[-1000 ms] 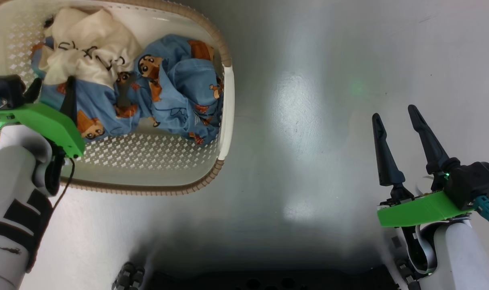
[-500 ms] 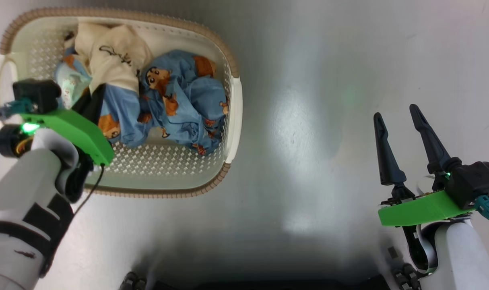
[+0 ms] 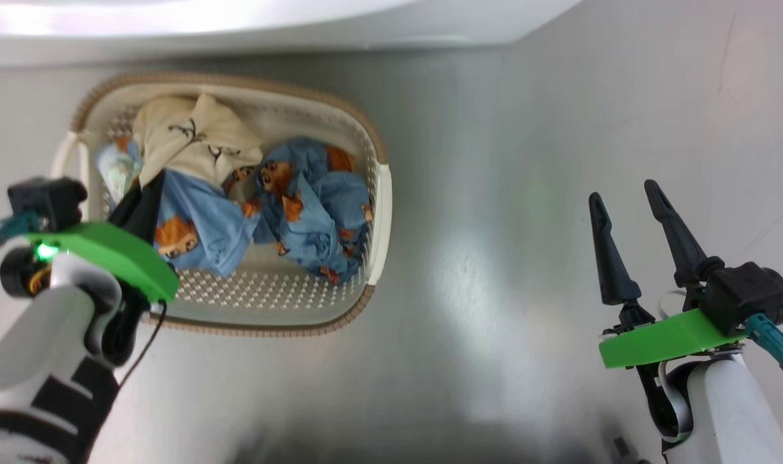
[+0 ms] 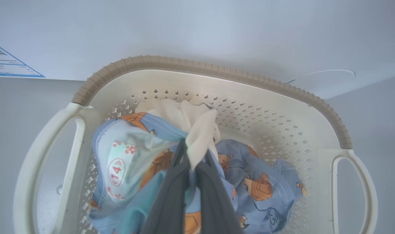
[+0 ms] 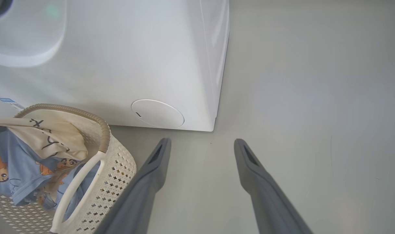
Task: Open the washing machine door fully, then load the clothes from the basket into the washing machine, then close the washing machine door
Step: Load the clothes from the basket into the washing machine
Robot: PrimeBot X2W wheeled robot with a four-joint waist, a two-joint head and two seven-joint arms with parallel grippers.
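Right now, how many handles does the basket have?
2. In the left wrist view, one handle is at the basket's left end, the other handle at its right end. None looks hidden.

Laundry area — white washing machine [image 5: 125,58], laundry basket [image 3: 383,219], grey floor [image 3: 526,161]

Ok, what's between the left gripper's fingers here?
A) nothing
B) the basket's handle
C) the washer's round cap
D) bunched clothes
D: in the left wrist view, the left gripper has its fingers pinched on cream and blue clothes over the basket.
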